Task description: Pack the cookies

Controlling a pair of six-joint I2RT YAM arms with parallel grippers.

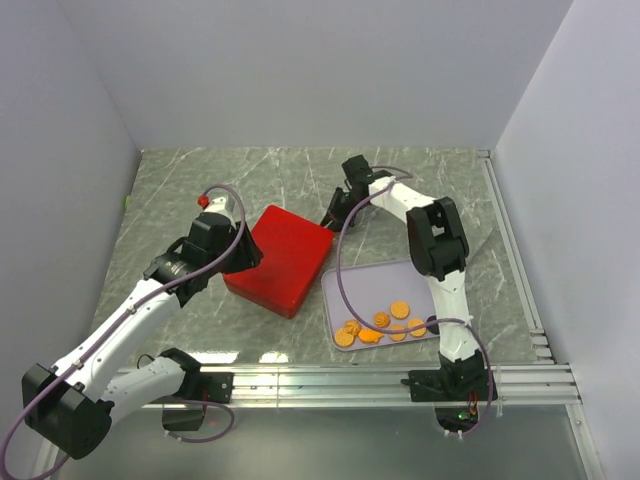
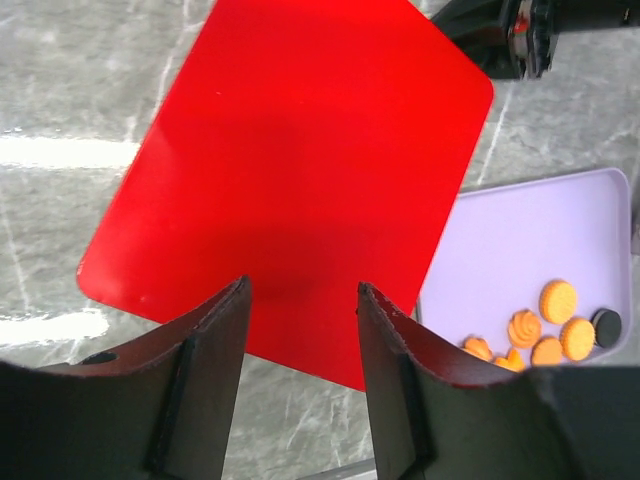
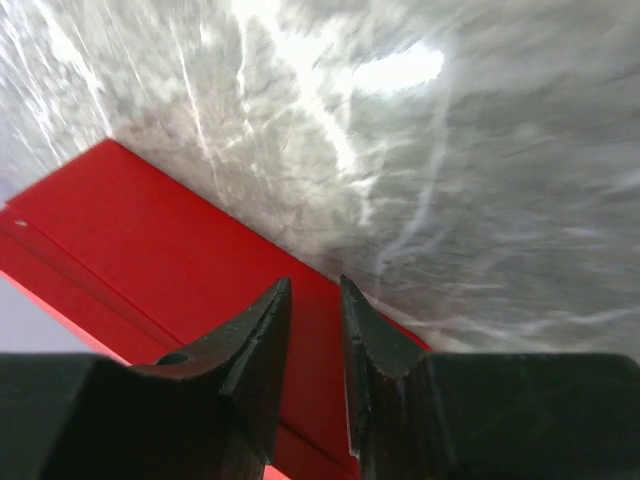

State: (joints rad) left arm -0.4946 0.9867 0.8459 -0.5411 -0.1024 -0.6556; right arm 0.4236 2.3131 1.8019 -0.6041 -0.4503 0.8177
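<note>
A closed red box (image 1: pixel 280 258) lies mid-table. Right of it, a lavender tray (image 1: pixel 372 287) holds several orange cookies (image 1: pixel 382 325) along its near edge. In the left wrist view the cookies (image 2: pixel 545 332) lie in the tray (image 2: pixel 520 240) with one black cookie (image 2: pixel 605 323). My left gripper (image 1: pixel 243 256) is open and empty, its jaws above the near-left edge of the red lid (image 2: pixel 290 150). My right gripper (image 1: pixel 334 214) is at the box's far right corner. In the right wrist view its jaws (image 3: pixel 315 285) stand a narrow gap apart beside the red box (image 3: pixel 150 250), holding nothing.
Grey marble tabletop (image 1: pixel 200 190) with white walls on three sides. An aluminium rail (image 1: pixel 350 380) runs along the near edge by the arm bases. The right arm's cable loops over the tray's left side (image 1: pixel 340 270).
</note>
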